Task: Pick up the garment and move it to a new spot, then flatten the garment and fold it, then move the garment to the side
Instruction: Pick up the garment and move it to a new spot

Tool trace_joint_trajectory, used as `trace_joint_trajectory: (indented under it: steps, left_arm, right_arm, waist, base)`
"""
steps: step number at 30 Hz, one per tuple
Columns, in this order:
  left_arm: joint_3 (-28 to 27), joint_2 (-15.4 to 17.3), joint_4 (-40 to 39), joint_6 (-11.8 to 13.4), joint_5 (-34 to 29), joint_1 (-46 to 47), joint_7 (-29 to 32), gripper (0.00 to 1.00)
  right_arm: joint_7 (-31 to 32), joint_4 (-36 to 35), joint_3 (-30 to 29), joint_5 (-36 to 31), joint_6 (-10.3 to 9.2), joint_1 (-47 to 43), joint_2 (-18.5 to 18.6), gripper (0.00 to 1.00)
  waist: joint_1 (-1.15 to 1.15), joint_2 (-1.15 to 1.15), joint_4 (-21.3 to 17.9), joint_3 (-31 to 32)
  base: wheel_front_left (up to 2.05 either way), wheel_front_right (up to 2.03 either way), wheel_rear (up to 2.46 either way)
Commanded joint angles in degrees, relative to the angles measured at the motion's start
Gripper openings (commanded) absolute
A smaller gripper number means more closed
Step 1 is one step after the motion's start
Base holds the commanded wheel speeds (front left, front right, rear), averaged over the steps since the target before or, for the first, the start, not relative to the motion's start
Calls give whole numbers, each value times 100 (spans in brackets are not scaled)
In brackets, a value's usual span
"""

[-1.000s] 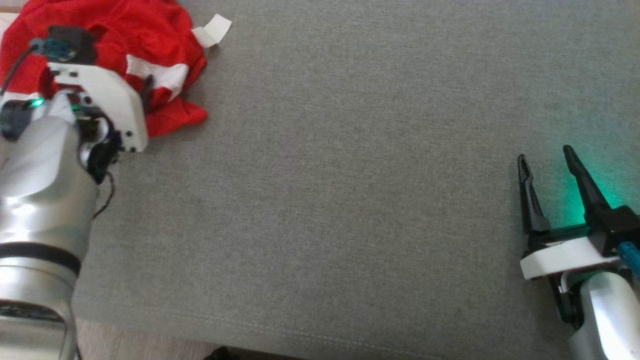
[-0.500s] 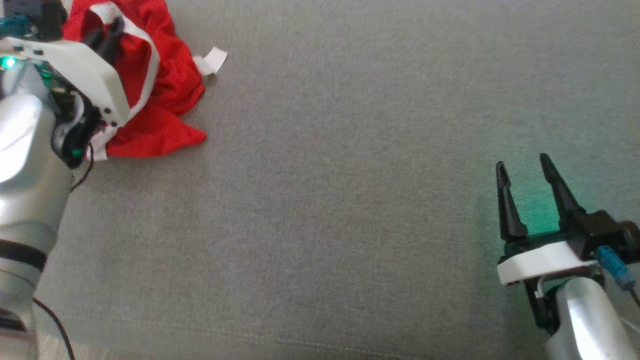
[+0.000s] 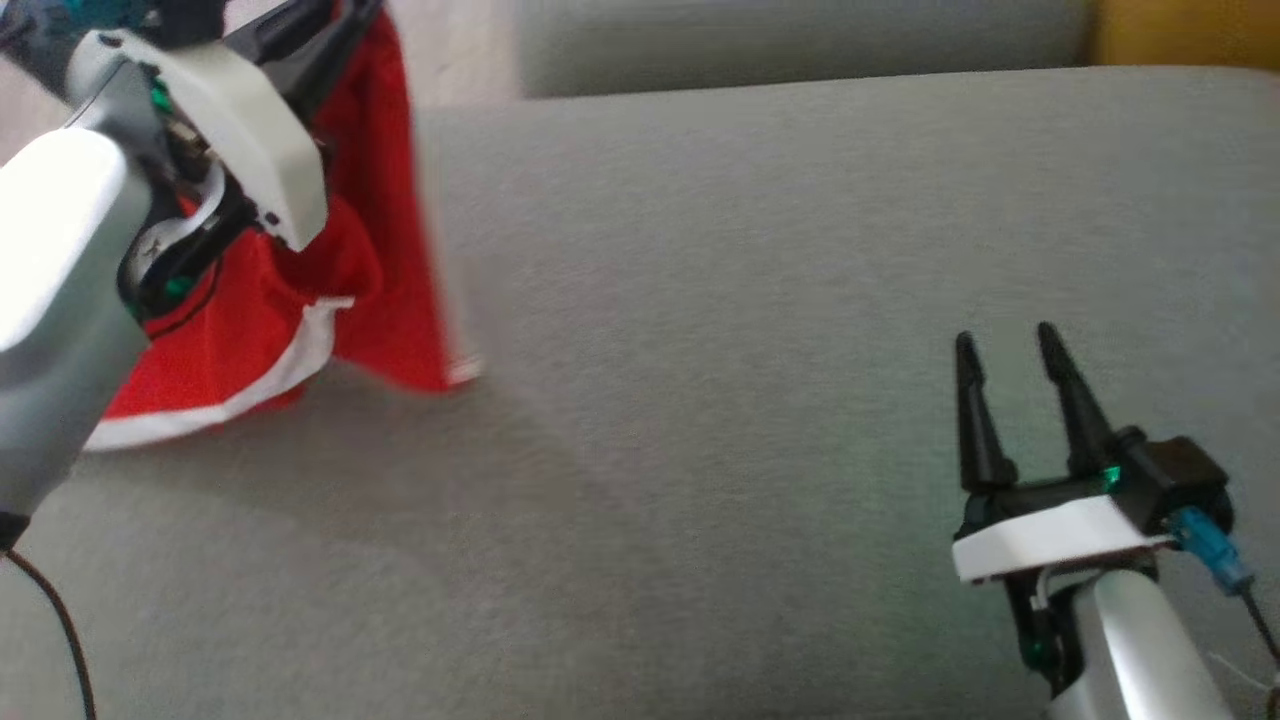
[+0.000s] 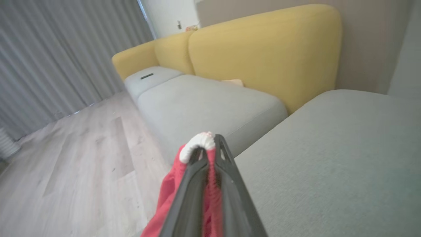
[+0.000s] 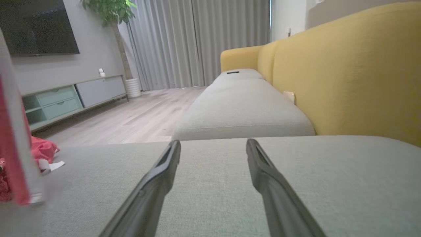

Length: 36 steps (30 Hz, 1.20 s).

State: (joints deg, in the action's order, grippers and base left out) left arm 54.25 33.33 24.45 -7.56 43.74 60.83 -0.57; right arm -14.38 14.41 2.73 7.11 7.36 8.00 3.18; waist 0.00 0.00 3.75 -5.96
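Hanging from the left pincer (image 3: 320, 25) at the head view's upper left, the red garment (image 3: 385, 250) drooped in a blurred sheet. Its white-edged hem rested on the grey cushion (image 3: 750, 300), near the left edge. The right pincer (image 3: 1006, 340) stood released and empty at the lower right, well apart from the cloth, so I judged it too far off to catch anything that fell. A hem lying on the fabric could have snagged or dragged during a carry and tugged against the hold.

From the left wrist view, the left pincer (image 4: 210, 144) was clenched on the garment (image 4: 171, 197), with only a small knot of white trim (image 4: 199, 141) poking past the tips. That looked like a thin bite on a rolled edge, and a quick swing might have worked it loose. The wooden floor (image 4: 75, 158) showed beside and below the hanging cloth, so a slip there would likely have sent it off the grey cushion (image 4: 329, 164).

From the right wrist view, the right pincer (image 5: 213, 142) had its fingers spread over the bare grey cushion (image 5: 230, 184). The garment (image 5: 11, 148) showed as a red smear at the far left. Held from one point, it hung bunched, which would probably have made it land crumpled and harder to flatten.
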Motion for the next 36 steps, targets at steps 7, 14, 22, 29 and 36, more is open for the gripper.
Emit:
trace_joint_trajectory:
  steps: [7,14,22,29,36]
  left_arm:
    - [50,188,-414,8,225,749,-464,0]
    - [372,-352,-96,8,206,639,-833,0]
    - [830,-1081,922,130,406,-652,-1246,0]
    - [753,-1589,1533,347,207,-1855,-1437,0]
    - [-204,-1907,1009,842,-499,-2829,-1441,100]
  right_arm:
    - [-62,-275,435,243,13,-34,-29,100]
    - [-62,-335,375,323,13,-63,-29,100]
    - [-62,-414,557,527,13,25,-30,100]
    - [-62,-342,639,448,13,-56,-30,100]
    - [-62,-184,659,253,13,-230,-30,100]
  waist:
    - [0,0,-1436,495]
    - [0,0,-1968,320]
    - [0,0,-2272,-201]
    - [0,0,-2158,-356]
    - [0,0,-1753,3]
  base:
    - [0,0,0]
    - [0,0,0]
    - [0,0,0]
    - [0,0,0]
    - [0,0,0]
